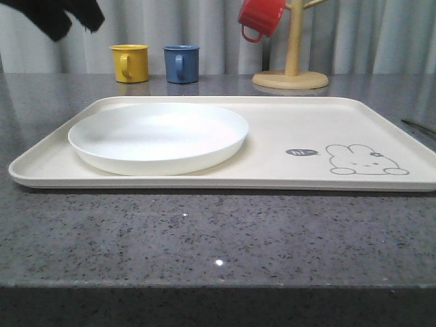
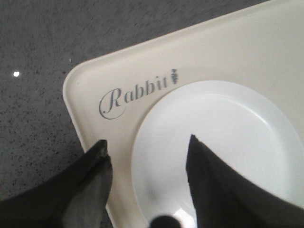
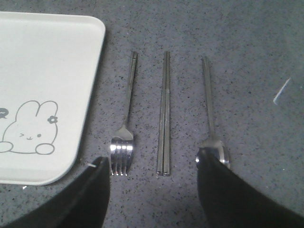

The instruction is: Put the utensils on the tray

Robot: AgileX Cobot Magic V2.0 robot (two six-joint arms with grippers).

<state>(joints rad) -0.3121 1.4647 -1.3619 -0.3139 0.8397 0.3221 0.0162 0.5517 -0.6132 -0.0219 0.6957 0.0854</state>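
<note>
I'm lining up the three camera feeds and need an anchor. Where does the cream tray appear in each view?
Front view: the tray spans the table's middle, carrying the white plate on its left half.
Left wrist view: the tray's corner with the "Rabbit" script, the plate beside the script.
Right wrist view: the tray's corner with the rabbit drawing, next to the fork on the table.
Shared landmark: the rabbit drawing, in the front and right wrist views.

Grey curtain (image 1: 204,27) behind speckled countertop (image 1: 204,231)
</note>
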